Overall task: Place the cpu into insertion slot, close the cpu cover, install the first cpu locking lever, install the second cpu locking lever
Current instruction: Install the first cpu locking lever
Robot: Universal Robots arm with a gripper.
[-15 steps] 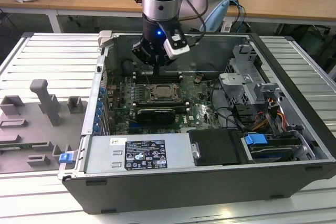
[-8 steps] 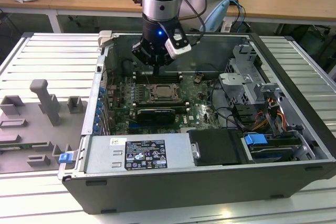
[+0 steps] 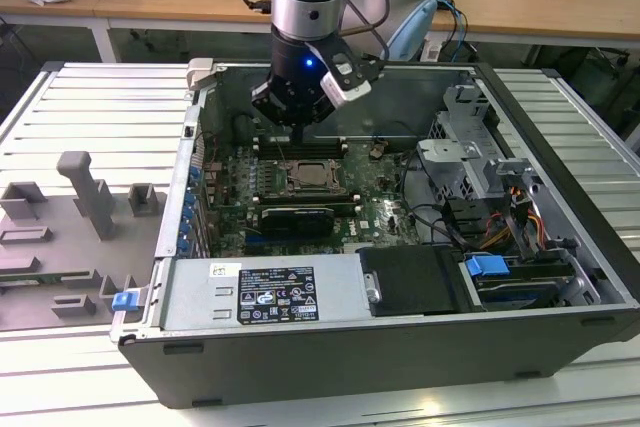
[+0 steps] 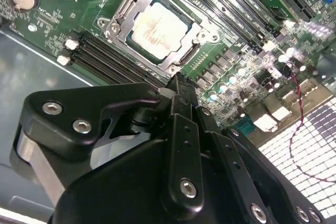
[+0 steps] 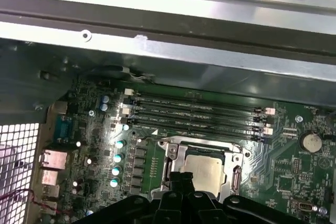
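The cpu [image 4: 160, 27], a pale silvery square chip, lies in the insertion slot [image 3: 313, 175] on the green board. The cpu cover [image 4: 122, 18], a thin metal frame, lies flat around it with the chip showing through its window. My gripper [image 4: 178, 80] hangs just above the board beside the slot's edge, its black fingers pressed together and holding nothing. In the exterior view the gripper [image 3: 298, 135] sits a little behind the slot. In the first wrist view the fingertips [image 5: 181, 178] overlap the edge of the cpu [image 5: 210, 169].
Long memory slots [image 5: 194, 111] run on one side of the socket, with more on the other [image 4: 105, 59]. A long black card [image 3: 292, 217] lies in front of it. The case wall [image 3: 400, 97], drive cage [image 3: 470, 147] and power supply [image 3: 260, 292] enclose the board. A grey fixture tray [image 3: 70, 227] sits outside.
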